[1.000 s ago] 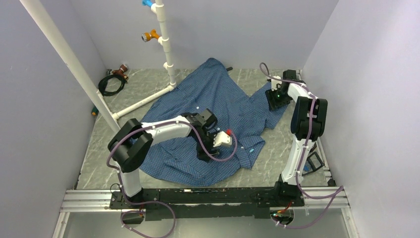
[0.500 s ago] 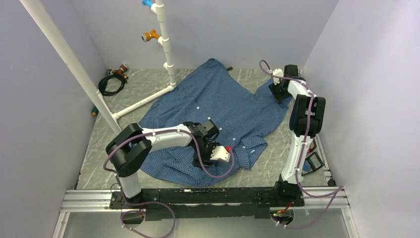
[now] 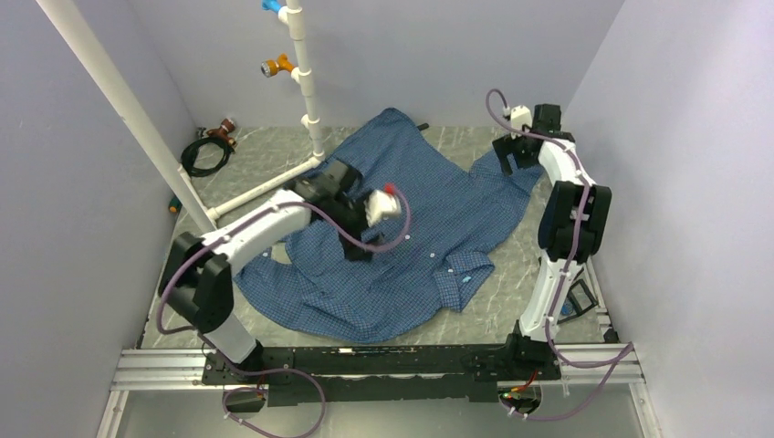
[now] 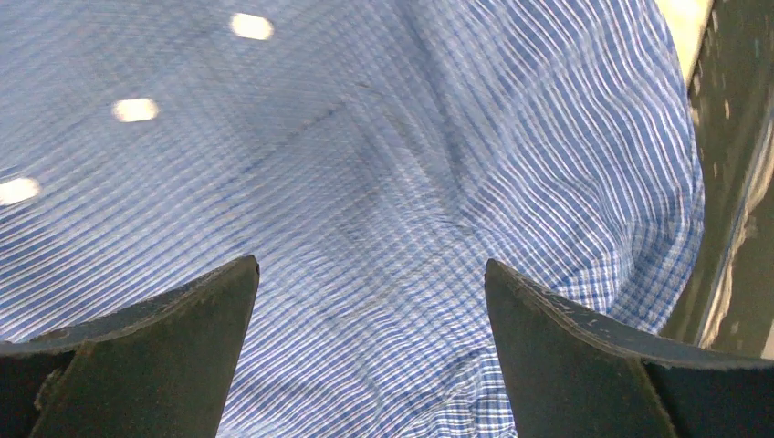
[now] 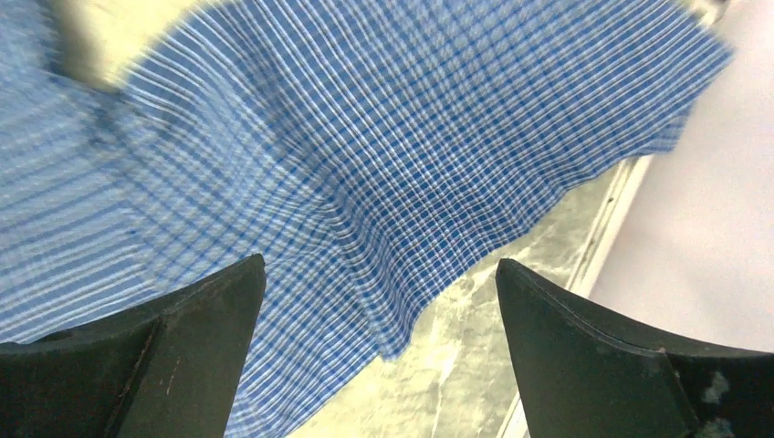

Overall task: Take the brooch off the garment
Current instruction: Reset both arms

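Observation:
The garment, a blue fine-checked shirt, lies spread and rumpled on the marbled floor. My left gripper hangs open just above its left-middle part. The left wrist view shows only checked cloth between the spread fingertips, with blurred white buttons beyond. My right gripper is open and empty over the shirt's far right edge. The right wrist view shows cloth and bare floor under it. The brooch shows in no view. A small light-blue tag lies near the shirt's front right.
A white pipe stand with orange and blue hooks rises at the back, with a slanted white pole at the left. A black cable coil lies in the back left corner. Walls close in on the left, the back and the right.
My left gripper has swung from the shirt's near middle part farther back. My right gripper has moved farther back along the shirt's right edge, which now lies more spread out.

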Controlling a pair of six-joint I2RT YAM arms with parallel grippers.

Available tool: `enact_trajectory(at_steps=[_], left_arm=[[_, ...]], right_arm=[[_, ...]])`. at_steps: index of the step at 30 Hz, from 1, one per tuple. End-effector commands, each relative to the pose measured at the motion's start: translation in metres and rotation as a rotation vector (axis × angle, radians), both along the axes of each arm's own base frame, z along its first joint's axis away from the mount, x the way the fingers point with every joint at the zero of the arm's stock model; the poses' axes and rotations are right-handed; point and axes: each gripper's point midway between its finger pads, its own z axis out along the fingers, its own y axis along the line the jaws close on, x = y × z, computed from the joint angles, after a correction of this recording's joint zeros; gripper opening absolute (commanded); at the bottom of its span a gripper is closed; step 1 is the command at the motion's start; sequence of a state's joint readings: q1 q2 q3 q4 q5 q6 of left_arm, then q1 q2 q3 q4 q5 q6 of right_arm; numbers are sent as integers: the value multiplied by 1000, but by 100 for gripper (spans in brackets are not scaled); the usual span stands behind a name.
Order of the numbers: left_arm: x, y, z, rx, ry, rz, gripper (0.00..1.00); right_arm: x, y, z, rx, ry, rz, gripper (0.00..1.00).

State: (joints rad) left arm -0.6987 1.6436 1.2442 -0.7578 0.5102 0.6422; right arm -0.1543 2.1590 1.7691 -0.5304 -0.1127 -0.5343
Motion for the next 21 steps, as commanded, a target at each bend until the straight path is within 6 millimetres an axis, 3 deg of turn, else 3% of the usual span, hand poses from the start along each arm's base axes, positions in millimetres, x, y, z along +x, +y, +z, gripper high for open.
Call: enact_trajectory(at_steps=[1,5,8,11,16,21], left_arm=[[51,7,94,-235,-49,258,100],[82,41,126,-300,-94,392,100],[96,71,126,-297,-163,494,100],[98,92,111,-274,-187,556,100],[101,118,86,-211,-215,655,99],[102,124,75,-196,-210,688,99]], right_arm=[[-5,42,127,172,-247,61,100],[-36,76,171,309,-290,118,100],[-66,102,188,379,-293,155,100],[-99,126,190,450,-279,178,100],[-148,155,157,497,-237,190,100],[-182,173,127,504,-207,212,100]])
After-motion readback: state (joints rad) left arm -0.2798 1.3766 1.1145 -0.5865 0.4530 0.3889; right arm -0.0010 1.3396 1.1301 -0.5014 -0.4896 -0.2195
